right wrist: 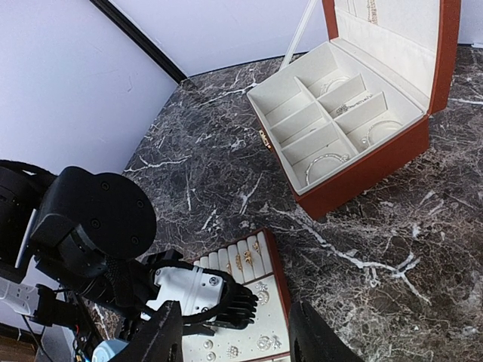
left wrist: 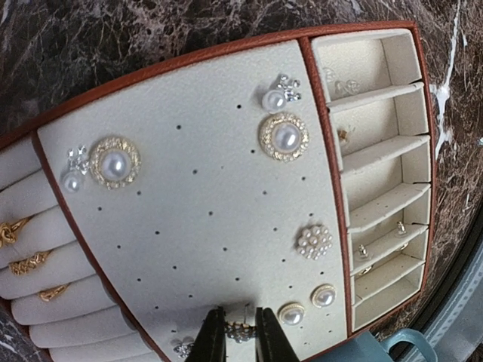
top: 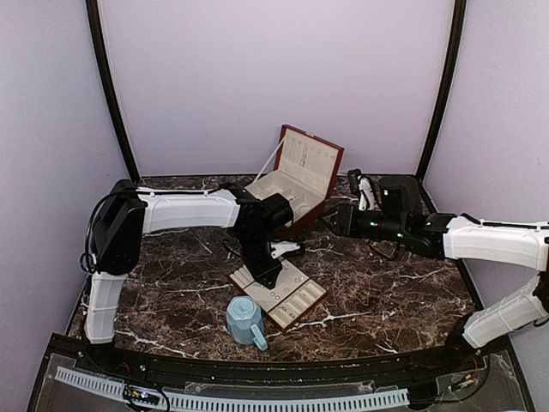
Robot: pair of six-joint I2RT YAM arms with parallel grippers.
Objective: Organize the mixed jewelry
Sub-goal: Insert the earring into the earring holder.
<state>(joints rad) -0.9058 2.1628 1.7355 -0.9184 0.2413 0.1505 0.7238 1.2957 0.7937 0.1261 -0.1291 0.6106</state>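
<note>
The mixed jewelry lies on a flat brown tray [left wrist: 204,204] with cream lining: pearl studs [left wrist: 285,136], a pearl cluster [left wrist: 314,241] and gold rings [left wrist: 30,262] in the roll slots. My left gripper [left wrist: 237,332] hangs just over the tray's stud panel, shut on a tiny sparkling stud [left wrist: 241,330] between its fingertips. In the top view that gripper [top: 270,257] is above the tray [top: 296,300]. My right gripper [top: 330,219] hovers beside the open jewelry box [top: 296,184]. In the right wrist view it [right wrist: 238,343] is open with nothing in it.
The brown box [right wrist: 355,113] stands open at the back, with thin bracelets [right wrist: 326,160] in its cream compartments. A light-blue mug [top: 244,319] sits close to the tray's near corner. Small side compartments [left wrist: 377,188] of the tray hold tiny pieces. The table is dark marble.
</note>
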